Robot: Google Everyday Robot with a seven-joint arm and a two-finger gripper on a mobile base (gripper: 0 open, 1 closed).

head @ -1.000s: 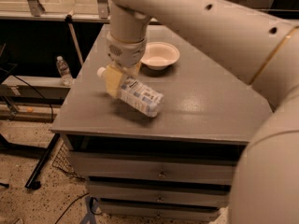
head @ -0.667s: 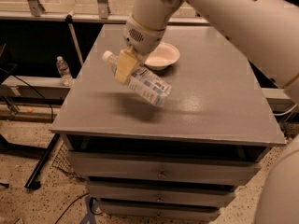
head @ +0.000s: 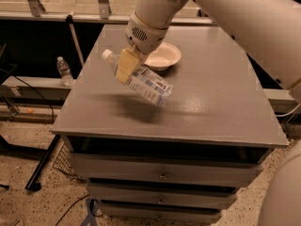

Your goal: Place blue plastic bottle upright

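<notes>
The blue plastic bottle [head: 146, 83] is clear with a white cap and a pale blue-and-white label. It hangs tilted in the air above the grey table [head: 211, 112], cap up to the left, base down to the right. My gripper [head: 127, 66] is shut on the bottle near its neck end, with a yellowish finger [head: 125, 68] across the front of it. The white arm comes down from the upper right. The bottle's shadow lies on the table under it.
A white bowl [head: 163, 56] sits on the table just behind the gripper. A small clear water bottle [head: 64, 71] stands on a low ledge left of the table. Drawers are below the tabletop. Metal stand legs and cables lie on the floor at left.
The gripper has lifted the bottle higher above the tabletop. The bottle was held lower over the table near the bowl and now hangs tilted above it.
</notes>
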